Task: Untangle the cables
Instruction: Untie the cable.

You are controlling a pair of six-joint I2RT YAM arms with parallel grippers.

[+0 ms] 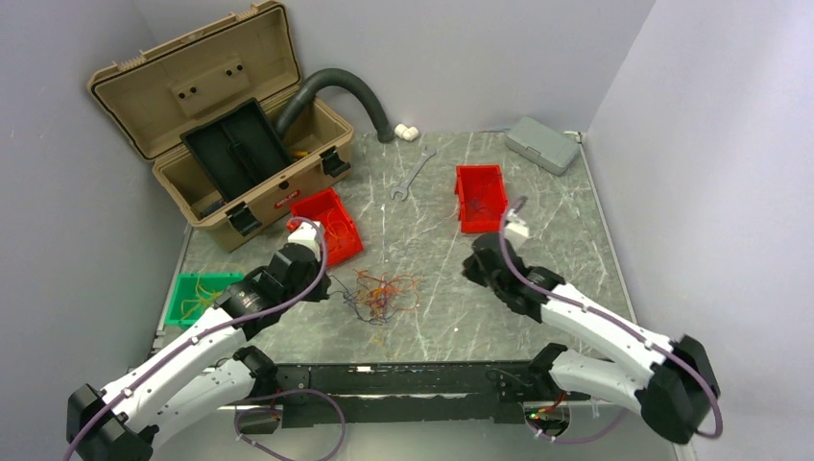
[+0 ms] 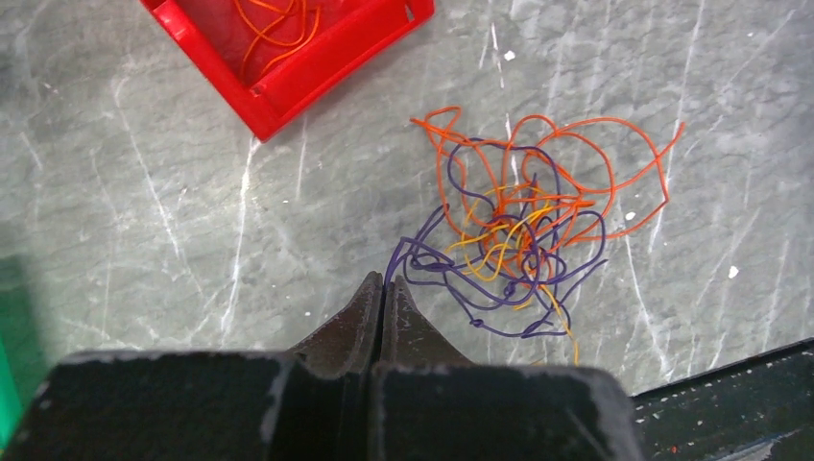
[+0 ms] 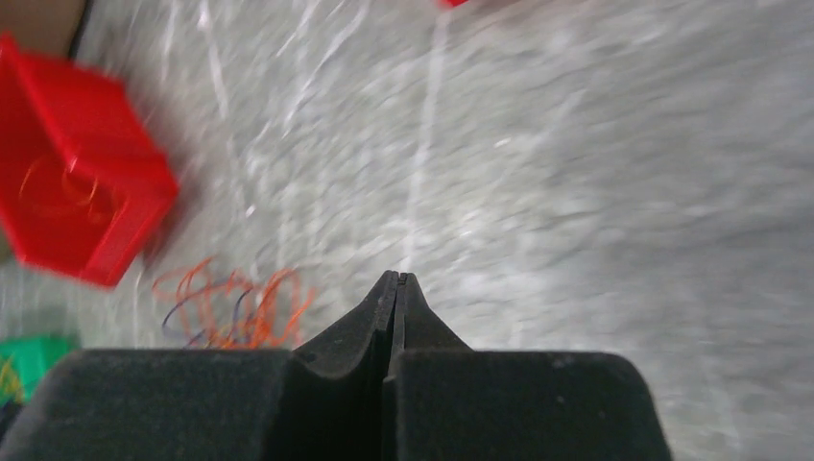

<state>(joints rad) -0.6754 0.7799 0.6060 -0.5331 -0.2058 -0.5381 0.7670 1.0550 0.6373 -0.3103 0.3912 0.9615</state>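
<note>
The cables (image 1: pixel 379 293) lie as a small tangle of thin orange, yellow and purple wires on the marble table, between the two arms. In the left wrist view the tangle (image 2: pixel 523 230) spreads just ahead and to the right of my left gripper (image 2: pixel 386 280), which is shut on a purple strand running from the tangle into its tips. Seen from above, my left gripper (image 1: pixel 329 285) sits at the tangle's left edge. My right gripper (image 1: pixel 471 268) hovers to the right of the tangle, apart from it. Its jaws (image 3: pixel 395 279) are shut with nothing between them, and the blurred cables (image 3: pixel 235 307) lie to its left.
A red bin (image 1: pixel 326 223) holding orange wire stands behind the left gripper, and another red bin (image 1: pixel 480 197) behind the right one. A green bin (image 1: pixel 197 296) is at the left edge. At the back are an open tan toolbox (image 1: pixel 221 125), a wrench (image 1: pixel 413 175) and a grey case (image 1: pixel 542 144).
</note>
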